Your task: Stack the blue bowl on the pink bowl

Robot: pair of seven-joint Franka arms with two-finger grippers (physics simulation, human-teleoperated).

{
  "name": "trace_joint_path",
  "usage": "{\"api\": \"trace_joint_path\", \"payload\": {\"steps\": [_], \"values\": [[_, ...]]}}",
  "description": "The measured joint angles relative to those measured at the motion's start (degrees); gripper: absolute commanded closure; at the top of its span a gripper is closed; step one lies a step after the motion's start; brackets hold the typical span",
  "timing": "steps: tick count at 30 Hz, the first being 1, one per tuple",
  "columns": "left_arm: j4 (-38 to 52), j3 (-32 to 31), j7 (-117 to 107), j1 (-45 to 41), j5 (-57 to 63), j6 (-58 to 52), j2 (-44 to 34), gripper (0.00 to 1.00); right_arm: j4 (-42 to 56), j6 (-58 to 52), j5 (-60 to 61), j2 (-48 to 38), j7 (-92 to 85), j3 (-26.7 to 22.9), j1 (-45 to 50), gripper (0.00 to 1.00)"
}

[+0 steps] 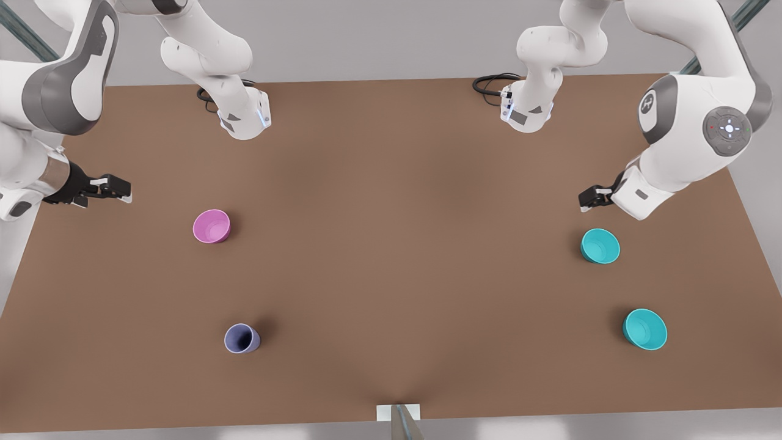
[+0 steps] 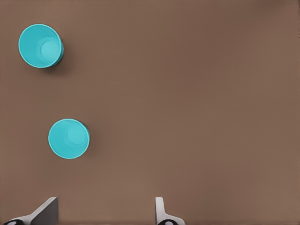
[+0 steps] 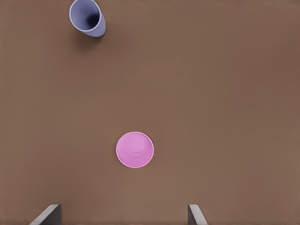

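The left gripper (image 1: 588,200) hovers with fingers apart near the brown tabletop's (image 1: 391,244) edge, just beside one small round turquoise plastic bowl (image 1: 600,245); its twin (image 1: 644,329) sits nearby; the right gripper (image 1: 122,188), also spread, hangs near the small round pink plastic bowl (image 1: 211,226) at the opposite edge.

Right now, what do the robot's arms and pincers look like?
Two glossy white arms with grey joint covers; one shows a round grey button panel. The right gripper and left gripper are black with pale fingers. Black cables coil by both bases.
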Motion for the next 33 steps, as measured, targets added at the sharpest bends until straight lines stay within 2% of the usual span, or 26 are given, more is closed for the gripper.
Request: {"api": "trace_joint_path", "payload": {"steps": [4, 7, 11, 16, 23, 29, 33], "values": [[0.03, 0.00, -0.15, -0.16, -0.01, -0.26, 0.00, 0.00, -1.98, -1.08, -0.74, 4.34, -0.91, -0.37, -0.14, 0.00], [0.03, 0.00, -0.24, 0.06, -0.01, -0.51, 0.09, 0.00, -18.03, 3.20, -1.64, 4.17, -1.58, -1.05, -2.56, 0.00], [0.01, 0.00, -0.35, 0.54, -0.01, -0.70, 0.25, 0.00, -35.39, 17.66, -2.09, 2.08, -2.11, -1.23, -6.78, 0.00], [0.10, -0.08, -0.45, 1.05, 0.08, -0.87, 1.23, 0.00, -48.01, 38.84, -1.70, 2.08, -2.58, -1.24, -7.94, 0.00], [1.91, -0.09, -0.49, 3.02, -0.87, -2.55, 1.28, 0.00, -53.76, 55.17, 0.83, 5.34, -2.94, -1.18, -9.06, 0.00], [2.82, -0.32, -0.35, 3.45, -5.26, -2.86, 0.83, 0.00, -56.18, 60.38, 3.44, 7.45, -3.19, -0.77, -8.94, 0.00], [3.54, -0.38, -0.16, 3.41, -4.00, -3.79, 0.42, 0.00, -58.22, 61.90, 5.41, 7.40, -3.37, -0.33, -8.25, 0.00]]}}
